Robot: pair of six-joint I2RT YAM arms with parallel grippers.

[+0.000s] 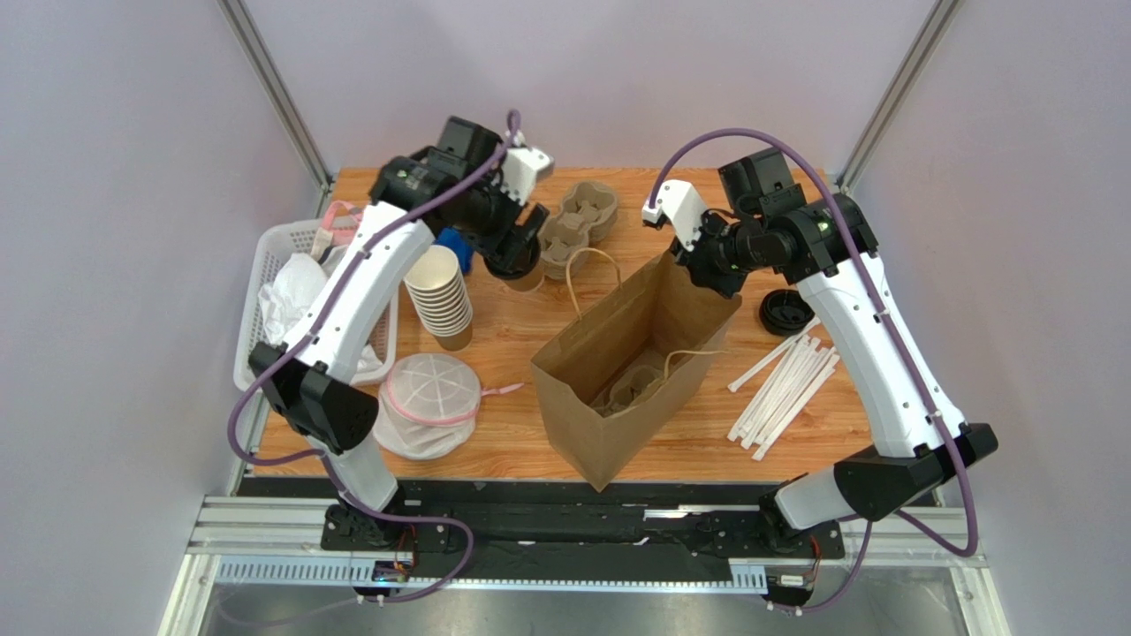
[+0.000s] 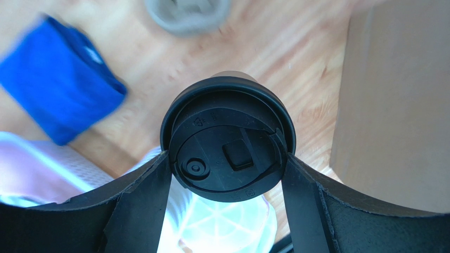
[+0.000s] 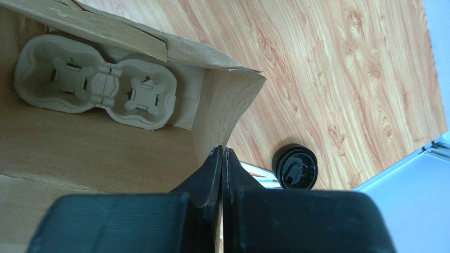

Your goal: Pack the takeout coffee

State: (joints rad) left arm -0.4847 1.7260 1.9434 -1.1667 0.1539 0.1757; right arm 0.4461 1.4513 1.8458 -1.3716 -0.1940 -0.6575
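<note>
The takeout coffee [image 2: 227, 153], a brown paper cup under a round black lid, sits between my left gripper's [image 2: 226, 156] fingers, which press on both sides of the lid. In the top view the cup [image 1: 523, 276] is at the back of the table, left of the open brown paper bag [image 1: 624, 384]. My right gripper [image 3: 222, 150] is shut on the bag's [image 3: 105, 142] upper rim at its far right corner [image 1: 717, 285], holding the mouth open. A pulp cup carrier [image 3: 95, 81] lies at the bottom of the bag.
A stack of lidless paper cups [image 1: 438, 294] stands left of the coffee, next to a blue object [image 1: 455, 248]. A second pulp carrier [image 1: 584, 219] sits behind the bag. A loose black lid [image 1: 785, 313] and white straws [image 1: 783, 391] lie right; a white basket [image 1: 266, 265] far left.
</note>
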